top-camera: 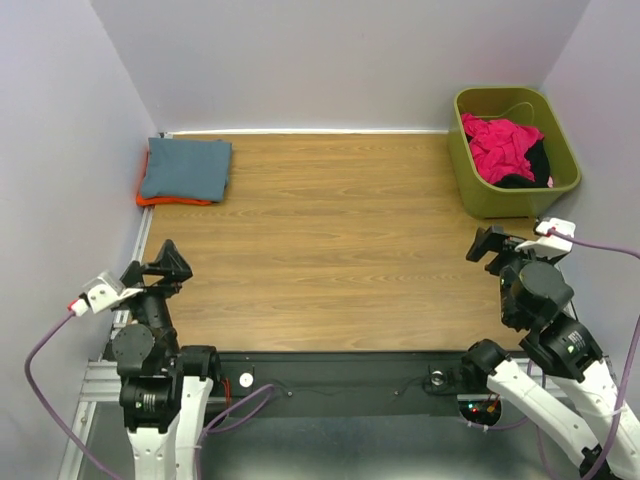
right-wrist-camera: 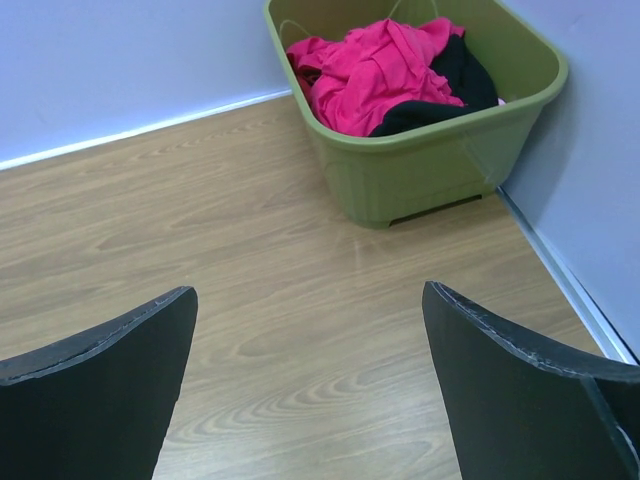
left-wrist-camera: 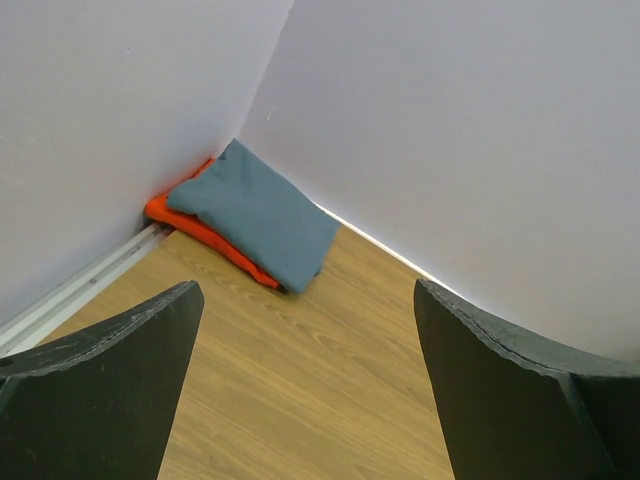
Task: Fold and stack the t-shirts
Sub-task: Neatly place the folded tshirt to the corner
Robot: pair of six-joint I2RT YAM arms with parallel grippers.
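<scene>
Grey shirt (top-camera: 186, 168) sits folded on orange shirt (top-camera: 150, 200) in the far-left corner — left gripper (top-camera: 163, 267) and right gripper (top-camera: 489, 247) both gape wide, holding nothing.

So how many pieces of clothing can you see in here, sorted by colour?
Blue-grey: 1, the folded blue-grey t-shirt on top of the stack
Orange: 1, the orange t-shirt under it
Pink: 1, the pink heap in the green basket, possibly more than one garment
Black: 1, the black piece in the same basket
Total: 4 visible
</scene>
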